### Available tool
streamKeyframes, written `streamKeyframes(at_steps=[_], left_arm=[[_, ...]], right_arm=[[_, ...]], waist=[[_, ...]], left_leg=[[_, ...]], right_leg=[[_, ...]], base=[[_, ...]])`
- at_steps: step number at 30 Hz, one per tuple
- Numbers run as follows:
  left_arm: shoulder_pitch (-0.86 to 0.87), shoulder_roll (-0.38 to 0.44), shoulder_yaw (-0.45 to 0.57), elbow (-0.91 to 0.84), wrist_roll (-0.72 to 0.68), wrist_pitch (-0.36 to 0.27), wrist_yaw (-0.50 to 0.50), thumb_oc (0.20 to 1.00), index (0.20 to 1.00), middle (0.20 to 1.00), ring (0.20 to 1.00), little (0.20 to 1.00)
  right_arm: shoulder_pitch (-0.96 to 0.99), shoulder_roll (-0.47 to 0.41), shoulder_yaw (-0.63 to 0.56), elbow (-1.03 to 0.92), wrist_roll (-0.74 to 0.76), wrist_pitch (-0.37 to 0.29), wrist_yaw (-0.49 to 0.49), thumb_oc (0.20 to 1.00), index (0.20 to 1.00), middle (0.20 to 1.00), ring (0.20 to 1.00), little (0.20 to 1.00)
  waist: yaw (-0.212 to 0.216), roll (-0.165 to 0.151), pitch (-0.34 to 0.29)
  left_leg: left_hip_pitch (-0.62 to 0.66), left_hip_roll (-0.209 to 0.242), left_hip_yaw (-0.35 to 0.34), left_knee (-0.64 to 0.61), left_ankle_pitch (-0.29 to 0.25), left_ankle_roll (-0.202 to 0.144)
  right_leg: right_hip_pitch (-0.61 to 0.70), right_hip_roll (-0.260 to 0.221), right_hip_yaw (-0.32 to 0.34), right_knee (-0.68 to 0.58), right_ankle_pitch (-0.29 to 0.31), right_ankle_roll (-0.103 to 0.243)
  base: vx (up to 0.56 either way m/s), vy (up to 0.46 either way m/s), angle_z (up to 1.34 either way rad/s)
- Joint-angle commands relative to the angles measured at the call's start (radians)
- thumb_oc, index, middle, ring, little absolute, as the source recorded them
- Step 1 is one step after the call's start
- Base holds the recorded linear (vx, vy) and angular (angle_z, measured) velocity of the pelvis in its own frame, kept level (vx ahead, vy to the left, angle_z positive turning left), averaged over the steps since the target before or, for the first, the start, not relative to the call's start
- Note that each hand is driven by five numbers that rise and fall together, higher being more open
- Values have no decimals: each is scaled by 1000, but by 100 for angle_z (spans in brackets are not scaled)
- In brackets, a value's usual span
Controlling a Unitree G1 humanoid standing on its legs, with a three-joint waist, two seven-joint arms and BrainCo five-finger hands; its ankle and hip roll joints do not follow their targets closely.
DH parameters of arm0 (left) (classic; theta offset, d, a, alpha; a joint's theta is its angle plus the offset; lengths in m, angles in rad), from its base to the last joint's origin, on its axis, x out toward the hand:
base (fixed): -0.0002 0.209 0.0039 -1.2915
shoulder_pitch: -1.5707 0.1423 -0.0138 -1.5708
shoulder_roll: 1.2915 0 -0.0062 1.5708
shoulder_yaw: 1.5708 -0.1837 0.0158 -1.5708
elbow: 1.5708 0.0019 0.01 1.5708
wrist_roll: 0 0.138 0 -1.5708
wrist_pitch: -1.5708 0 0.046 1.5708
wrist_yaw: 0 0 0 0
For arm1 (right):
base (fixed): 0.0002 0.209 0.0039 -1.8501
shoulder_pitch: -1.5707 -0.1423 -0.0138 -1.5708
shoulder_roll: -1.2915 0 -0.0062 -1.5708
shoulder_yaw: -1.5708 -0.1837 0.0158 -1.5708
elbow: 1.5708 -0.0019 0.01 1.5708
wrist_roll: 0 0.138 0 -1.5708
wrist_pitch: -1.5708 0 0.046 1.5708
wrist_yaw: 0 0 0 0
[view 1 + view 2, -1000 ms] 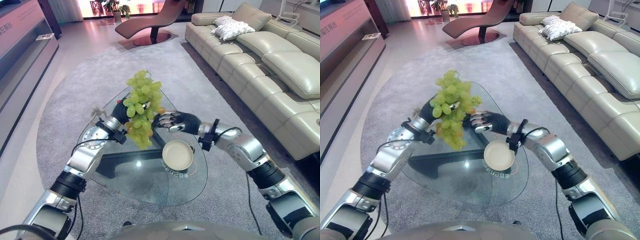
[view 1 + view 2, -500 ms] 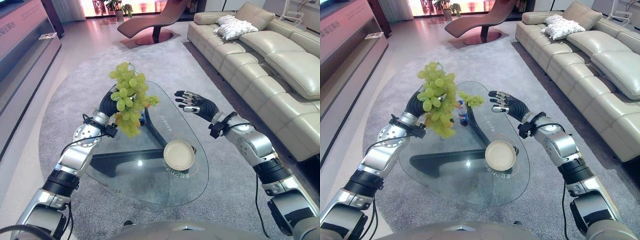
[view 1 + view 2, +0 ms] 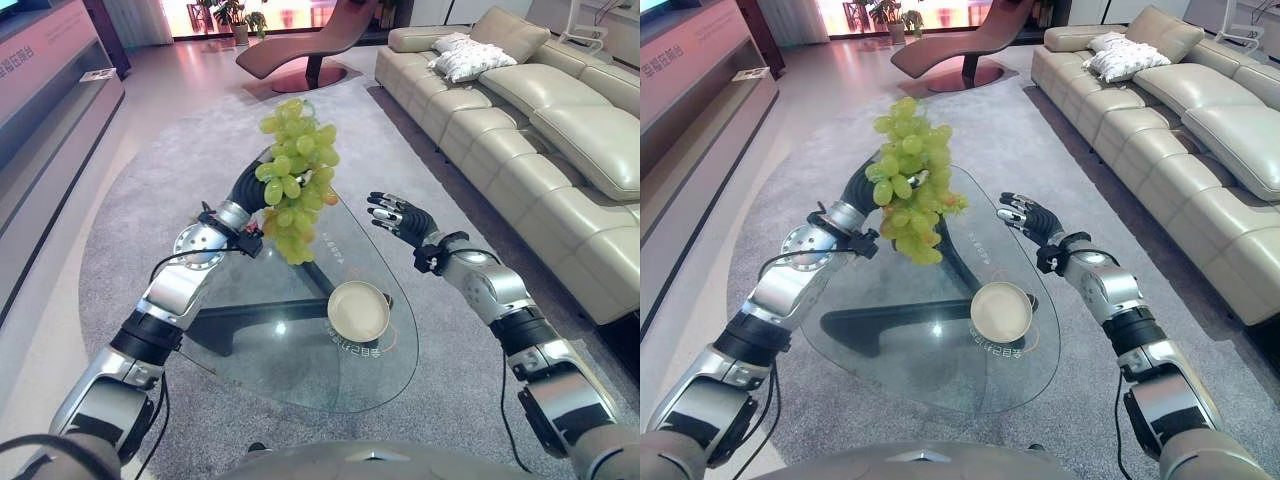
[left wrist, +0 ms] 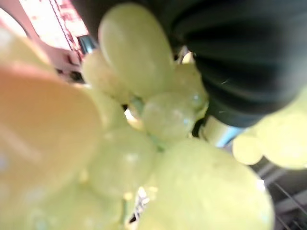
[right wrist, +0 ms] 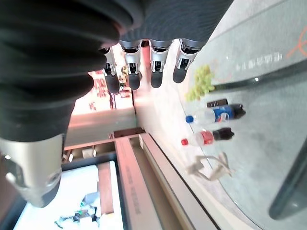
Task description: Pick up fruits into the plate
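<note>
One glass desk stands on a grey rug, with a cream sofa to the robot's right; on the desk, near its right edge, sits an empty plate; a large bunch of green grapes is raised above the desk's far part, well apart from the plate; the left hand is closed on the bunch from behind; the right hand hovers over the desk's far right edge, fingers spread and straight, holding nothing; the right wrist view shows two bottles standing and a smaller grape cluster lying on the desk.
</note>
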Motion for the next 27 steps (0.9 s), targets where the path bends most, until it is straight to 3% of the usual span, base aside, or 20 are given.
streamKeyframes(at_steps=[1,14,27], left_arm=[[-161,-15,-34,-33,-68,-67,19,200,200,200,200,200],[-169,-74,-65,-53,-105,-37,21,200,200,200,200,200],[-121,-23,-8,-51,-123,-48,33,200,200,200,200,200]], right_arm=[[-130,49,35,23,62,-11,24,1000,1000,1000,1000,1000],[-107,143,85,-61,144,44,92,1000,1000,1000,1000,1000],[-32,99,59,-227,219,96,207,1000,1000,1000,1000,1000]], waist=[[32,-34,-29],[23,-35,-28],[15,-40,-28]], left_leg=[[-17,-25,2,29,-93,23],[-7,-22,11,26,-91,25],[-6,-12,24,28,-85,23]], right_leg=[[16,-65,-64,46,-54,23],[16,-71,-61,47,-51,26],[15,-71,-65,57,-57,28]], base=[[0,0,0],[0,0,0],[0,0,0]])
